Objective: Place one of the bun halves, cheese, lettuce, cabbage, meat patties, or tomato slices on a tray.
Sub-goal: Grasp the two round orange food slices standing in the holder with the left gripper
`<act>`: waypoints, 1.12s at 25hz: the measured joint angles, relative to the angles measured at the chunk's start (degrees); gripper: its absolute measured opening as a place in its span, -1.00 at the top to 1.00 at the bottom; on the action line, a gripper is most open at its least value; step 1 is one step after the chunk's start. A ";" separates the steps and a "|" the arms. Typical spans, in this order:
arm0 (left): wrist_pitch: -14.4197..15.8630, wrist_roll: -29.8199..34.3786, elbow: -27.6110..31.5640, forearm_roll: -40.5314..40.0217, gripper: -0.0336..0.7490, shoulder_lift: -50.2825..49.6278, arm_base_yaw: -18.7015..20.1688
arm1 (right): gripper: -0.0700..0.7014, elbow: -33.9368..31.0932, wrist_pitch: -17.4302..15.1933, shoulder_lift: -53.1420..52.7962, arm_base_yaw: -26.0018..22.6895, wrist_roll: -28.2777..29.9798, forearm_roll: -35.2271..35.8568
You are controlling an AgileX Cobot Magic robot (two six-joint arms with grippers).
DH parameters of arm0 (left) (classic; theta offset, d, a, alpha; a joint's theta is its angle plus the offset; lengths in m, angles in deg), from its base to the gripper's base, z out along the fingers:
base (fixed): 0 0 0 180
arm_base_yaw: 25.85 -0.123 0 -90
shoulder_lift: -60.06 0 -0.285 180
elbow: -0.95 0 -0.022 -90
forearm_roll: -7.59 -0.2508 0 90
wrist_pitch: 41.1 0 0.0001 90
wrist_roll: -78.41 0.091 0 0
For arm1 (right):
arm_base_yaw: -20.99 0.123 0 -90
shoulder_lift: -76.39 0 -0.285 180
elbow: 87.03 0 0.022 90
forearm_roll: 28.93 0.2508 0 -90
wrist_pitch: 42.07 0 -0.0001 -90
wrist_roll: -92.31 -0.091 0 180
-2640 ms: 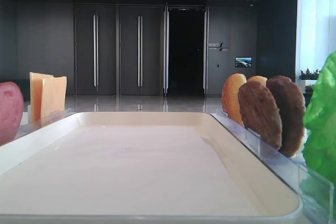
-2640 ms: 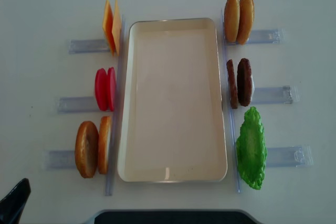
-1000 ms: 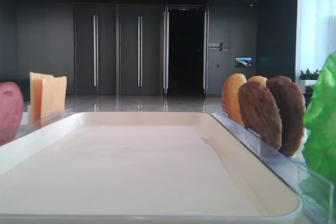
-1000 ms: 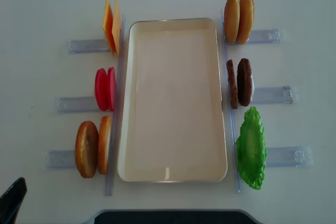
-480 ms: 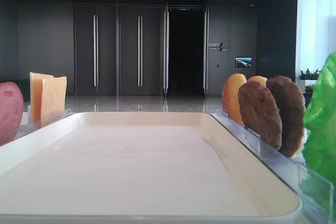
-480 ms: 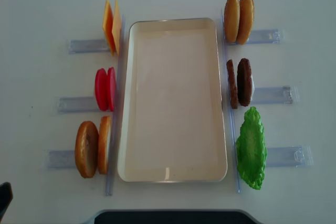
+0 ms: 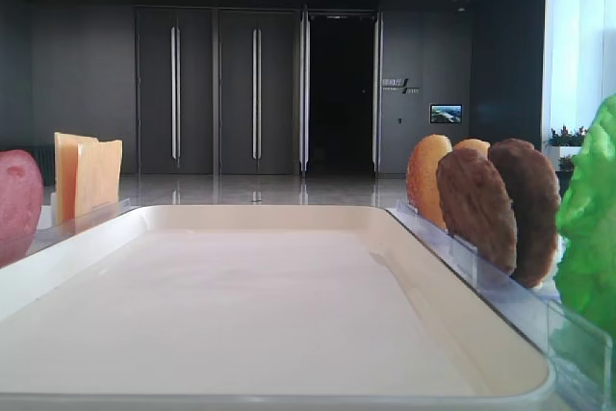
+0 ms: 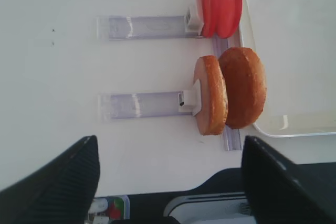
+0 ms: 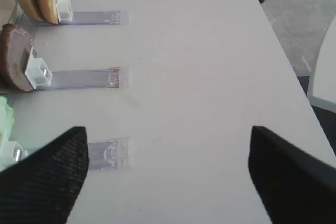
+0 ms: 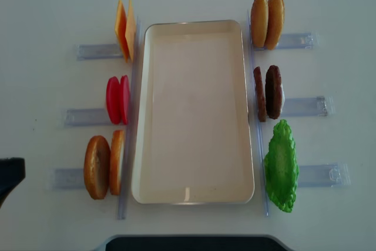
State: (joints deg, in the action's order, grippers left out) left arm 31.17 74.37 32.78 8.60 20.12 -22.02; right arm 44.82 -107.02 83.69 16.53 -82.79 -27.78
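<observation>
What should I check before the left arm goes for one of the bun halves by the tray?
1. Tray holds nothing: ok.
2. Bun halves stand on edge in their holder beside the tray: ok.
3. Left end effector open, nothing between the fingers: ok.
4. Left end effector lined up over the buns: not ok, it hangs off to their side.
5. Tomato slices clear of the buns: ok, a gap shows between them.
6. Right end effector open and away from the tray: ok.
</observation>
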 joint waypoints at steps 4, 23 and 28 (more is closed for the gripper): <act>-0.06 -2.71 -2.94 -0.62 -0.73 -8.46 0.00 | -0.70 0.00 0.00 0.00 0.00 0.00 0.00; -1.22 -8.29 -7.66 -0.59 -0.73 -29.11 0.00 | -0.70 0.00 0.00 0.00 0.00 0.00 0.00; -1.22 -8.40 -7.66 3.90 -0.73 -29.11 0.00 | -0.70 0.00 0.00 0.00 0.00 0.00 0.00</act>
State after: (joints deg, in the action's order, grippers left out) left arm 29.95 65.97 25.12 12.50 -8.99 -22.02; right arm 44.82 -107.02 83.69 16.53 -82.79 -27.78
